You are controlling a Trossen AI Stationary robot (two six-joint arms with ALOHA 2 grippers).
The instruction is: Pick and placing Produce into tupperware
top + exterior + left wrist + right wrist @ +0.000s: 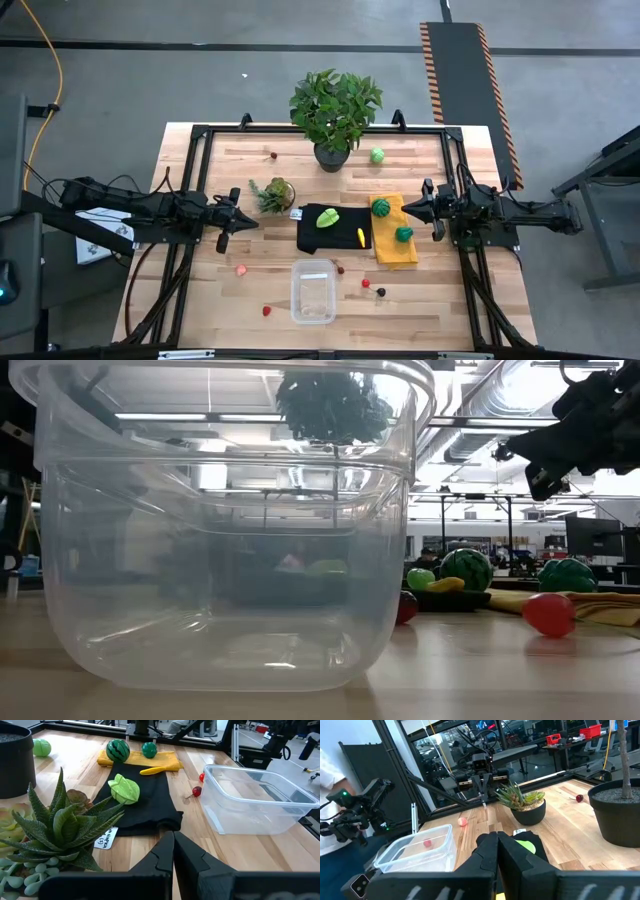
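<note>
High view shows both arms parked over the table's two sides, nothing in either claw. The left gripper (247,221) hangs beside the small succulent (273,193), its fingers pressed together, and the right gripper (405,207) sits at the edge of the yellow cloth (395,247), also closed on nothing.

The clear tupperware (312,291) stands toward the near edge of the table (210,300), in front of the black cloth (318,234), with no produce in it.

A lime-green piece (328,217) and a thin yellow piece (360,237) lie on the black cloth. Two dark green, melon-like pieces (381,207) rest on the yellow cloth. A light green ball (377,155) sits by the big potted plant (334,110).

Small red pieces (366,283) and a pink one (241,269) are scattered on the bare wood around the container, none touching it.
</note>
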